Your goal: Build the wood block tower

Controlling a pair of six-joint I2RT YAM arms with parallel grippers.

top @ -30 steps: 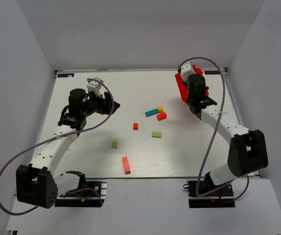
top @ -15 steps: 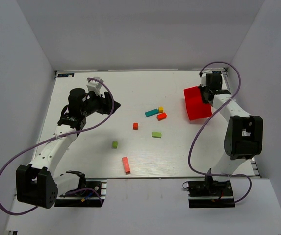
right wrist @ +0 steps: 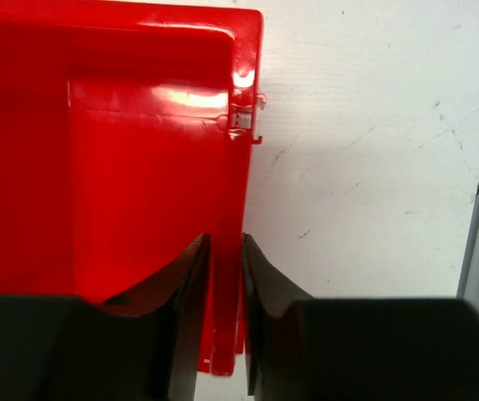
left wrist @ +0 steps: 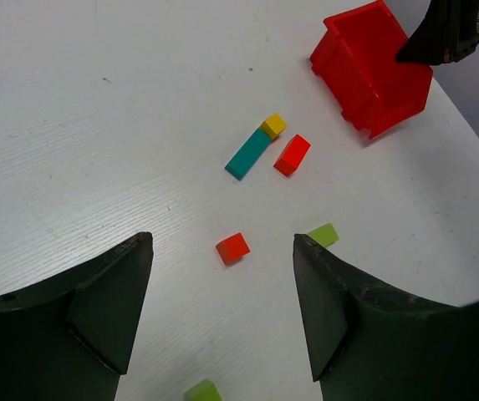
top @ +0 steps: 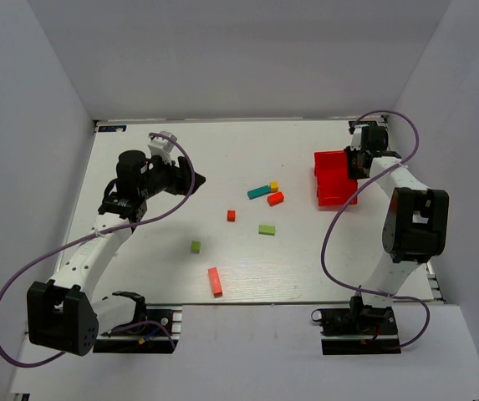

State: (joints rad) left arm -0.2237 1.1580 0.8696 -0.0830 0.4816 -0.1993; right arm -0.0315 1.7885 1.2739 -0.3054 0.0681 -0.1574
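Rightward and flat now, the red tray [top: 333, 180] sits at the far right seen from above, with the right gripper [top: 356, 164] at its rim. The wood blocks [top: 260, 191] lie scattered mid-table, none stacked, to the right of the nearer left gripper [top: 192, 178]. Left wrist: jaws apart, red cube [left wrist: 232, 248] straight ahead. Right wrist: fingers [right wrist: 180, 292] pinch the tray's wall.

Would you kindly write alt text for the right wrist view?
The right gripper clamps the side wall of a red plastic tray, one finger inside and one outside. White table shows beside the tray on the right.
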